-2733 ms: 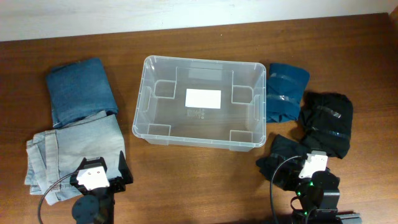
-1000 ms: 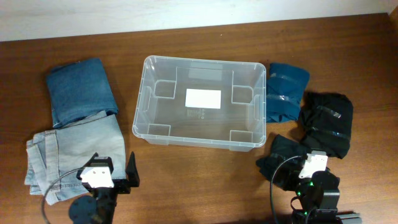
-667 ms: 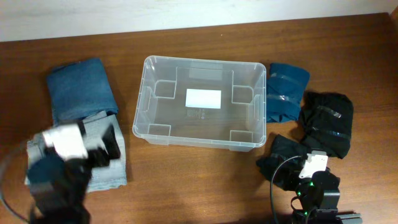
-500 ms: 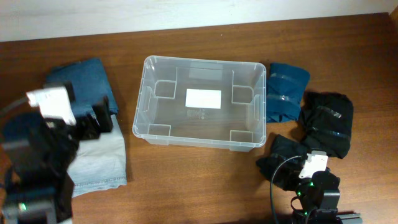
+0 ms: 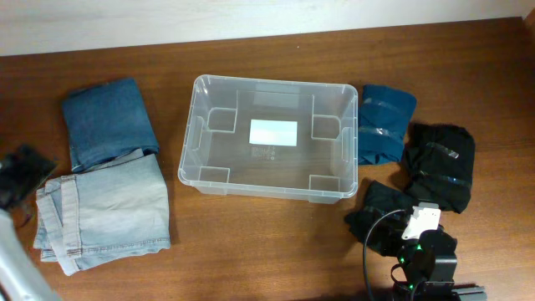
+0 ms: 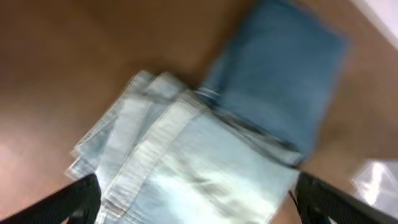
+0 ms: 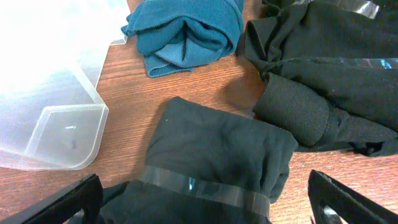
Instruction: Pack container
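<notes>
Both spread, empty: left gripper (image 6: 202, 198), right gripper (image 7: 211, 199). Empty container (image 5: 267, 81) is likely light, flexy, slick; pinch its rolled rim.

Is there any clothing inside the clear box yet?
No, the container has nothing in it: only its white label shows on the clear base.

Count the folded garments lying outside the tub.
5. Left of the container: dark jeans, light jeans. Right: teal bundle, large black bundle, smaller black bundle in front of it. Black ones may hide more.
</notes>
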Robot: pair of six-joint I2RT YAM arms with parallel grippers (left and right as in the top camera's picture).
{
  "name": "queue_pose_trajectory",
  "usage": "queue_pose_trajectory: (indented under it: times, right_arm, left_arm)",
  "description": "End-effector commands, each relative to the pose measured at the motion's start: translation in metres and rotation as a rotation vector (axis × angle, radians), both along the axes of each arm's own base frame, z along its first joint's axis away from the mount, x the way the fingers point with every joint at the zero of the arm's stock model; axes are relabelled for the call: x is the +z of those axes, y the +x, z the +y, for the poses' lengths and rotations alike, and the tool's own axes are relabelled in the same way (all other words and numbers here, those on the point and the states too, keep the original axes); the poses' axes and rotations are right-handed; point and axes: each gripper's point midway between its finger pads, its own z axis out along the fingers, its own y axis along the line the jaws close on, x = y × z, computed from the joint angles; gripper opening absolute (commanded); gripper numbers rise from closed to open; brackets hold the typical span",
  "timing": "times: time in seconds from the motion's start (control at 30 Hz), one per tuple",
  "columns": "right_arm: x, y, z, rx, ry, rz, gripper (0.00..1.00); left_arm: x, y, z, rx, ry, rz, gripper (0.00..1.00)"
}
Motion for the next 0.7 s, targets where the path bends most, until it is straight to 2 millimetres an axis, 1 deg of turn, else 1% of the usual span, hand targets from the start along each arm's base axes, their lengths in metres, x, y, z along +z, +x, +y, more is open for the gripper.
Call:
queue_pose_trajectory:
  times: [0.0, 0.1, 0.13, 0.3, 0.43, 0.57, 0.67]
  right_arm:
    - [-0.003, 0.0, 0.0, 0.003, -0.002, 0.002, 0.99]
    - [-0.003, 0.0, 0.0, 0.003, -0.002, 0.002, 0.98]
    - [-0.003, 0.0, 0.0, 0.003, -0.002, 0.002, 0.98]
    - [-0.003, 0.0, 0.0, 0.003, -0.002, 0.002, 0.98]
    - [-0.003, 0.0, 0.0, 0.003, -0.002, 0.002, 0.99]
    - [-0.003, 0.0, 0.0, 0.003, -0.002, 0.002, 0.98]
    - [-0.003, 0.0, 0.0, 0.003, -0.002, 0.002, 0.98]
  left_arm:
    - [-0.018, -0.015, 0.022, 0.103, -0.084, 0.032, 0.99]
    - [-0.042, -0.031, 0.038, 0.159, -0.144, 0.089, 0.99]
    - [-0.048, -0.034, 0.041, 0.158, -0.165, 0.093, 0.99]
    - [-0.068, -0.034, 0.05, -0.003, -0.254, 0.033, 0.99]
    - [-0.084, -0.04, 0.053, -0.099, -0.326, -0.01, 0.99]
    - [-0.107, -0.055, 0.054, -0.106, -0.41, 0.003, 0.99]
    - [-0.126, -0.065, 0.051, -0.119, -0.448, 0.021, 0.99]
